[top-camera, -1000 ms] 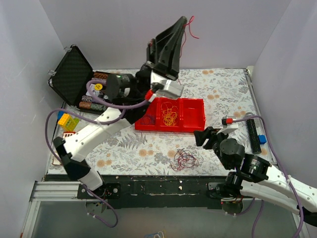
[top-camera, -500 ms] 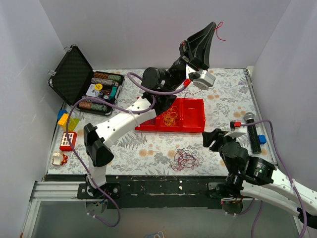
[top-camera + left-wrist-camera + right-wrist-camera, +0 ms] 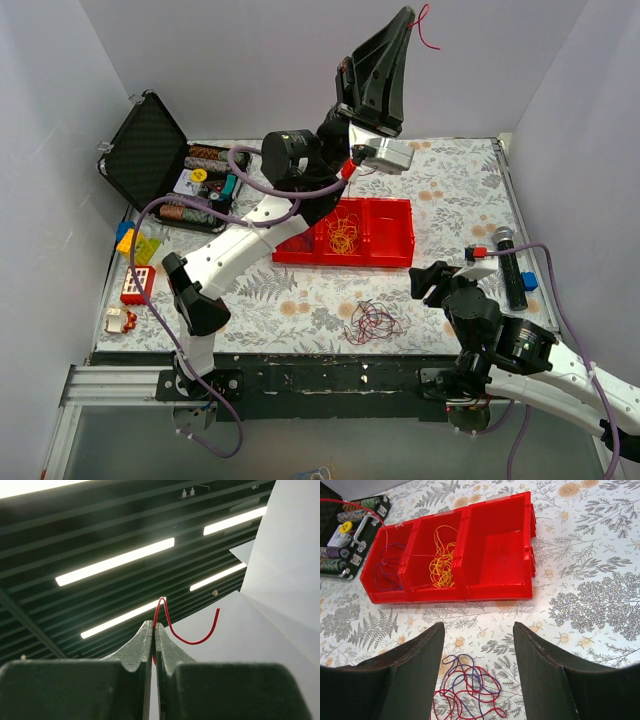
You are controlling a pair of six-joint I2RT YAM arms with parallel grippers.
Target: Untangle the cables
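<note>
A bunch of red and purple cables (image 3: 372,322) lies on the floral table near the front edge, and it also shows in the right wrist view (image 3: 467,692). My left gripper (image 3: 403,22) is raised high above the table, pointing up, and is shut on a single red cable (image 3: 425,27). In the left wrist view the red cable (image 3: 192,640) loops out from between the closed fingertips (image 3: 146,630). My right gripper (image 3: 479,627) is open and empty, just above and behind the bunch. The red tray (image 3: 520,587) holds purple cables (image 3: 387,575) in its left bin and yellow cables (image 3: 442,562) in its middle bin.
An open black case (image 3: 150,150) with wire spools stands at the back left. Coloured toy blocks (image 3: 135,245) lie at the left edge. A black cylinder (image 3: 510,265) with a blue piece lies at the right. White walls enclose the table.
My left arm swung right with the red cable, then back a little left and higher. The right gripper shifted slightly right early on and has since stayed still.
</note>
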